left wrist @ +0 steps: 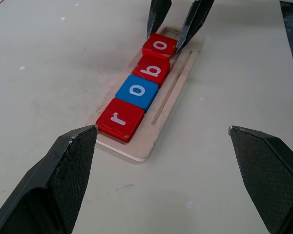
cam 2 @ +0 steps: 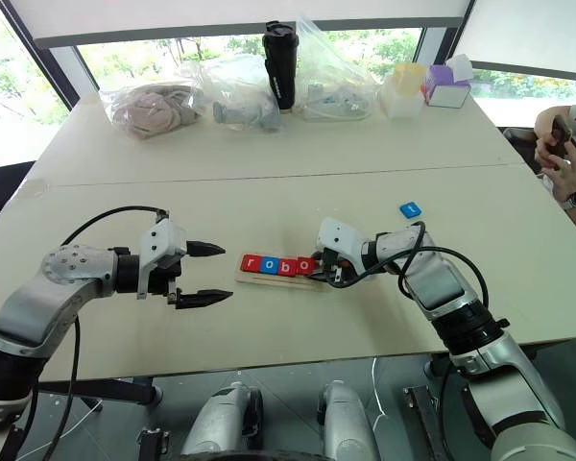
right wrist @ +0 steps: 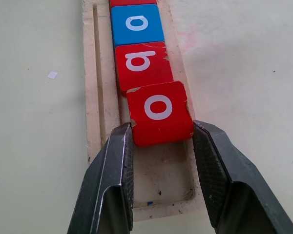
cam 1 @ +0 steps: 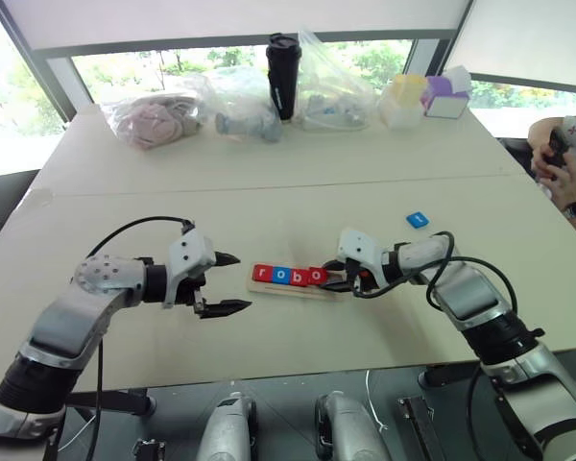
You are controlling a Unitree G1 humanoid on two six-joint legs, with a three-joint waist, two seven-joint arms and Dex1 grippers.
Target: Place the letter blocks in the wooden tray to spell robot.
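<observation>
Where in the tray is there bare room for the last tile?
One bare slot is left in the wooden tray, its end past the red o block that the right gripper grips. The r, o, b blocks crowd the rest. The blue block lies on open table.

Left arm reaches in from left, forearm angled toward table centre, wrist bent inward. Left gripper (cam 1: 227, 283) hovers above tabletop, pointing right and slightly down — two black fingers (left wrist: 53, 185) spread wide, nothing between them.

Right arm comes in from right, elbow bent, black cable looping over forearm. Right gripper (cam 1: 337, 278) points left and down, low at table surface — fingers (right wrist: 112, 180) drawn narrow, pads pressed on both sides of small red square tile (right wrist: 159, 113).
</observation>
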